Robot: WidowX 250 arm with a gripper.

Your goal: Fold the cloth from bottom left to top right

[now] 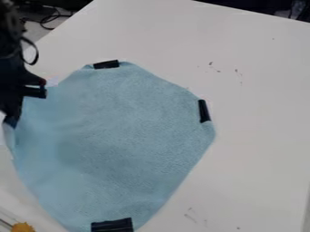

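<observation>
Black gripper (25,106) overlaps the light-blue fabric cloth (121,131) near the white tabletop's (254,90) left; clenched or not, I can't tell. Black strips (204,111) edge the cloth, an orange lump (23,227) lower left

we look down at a slant on the bench (260,149) from close above, facing its far edge.

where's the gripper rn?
Camera view, far left: the gripper is at the upper-left edge of the blue cloth, lower and further left than the black strip on the cloth's top edge.
</observation>
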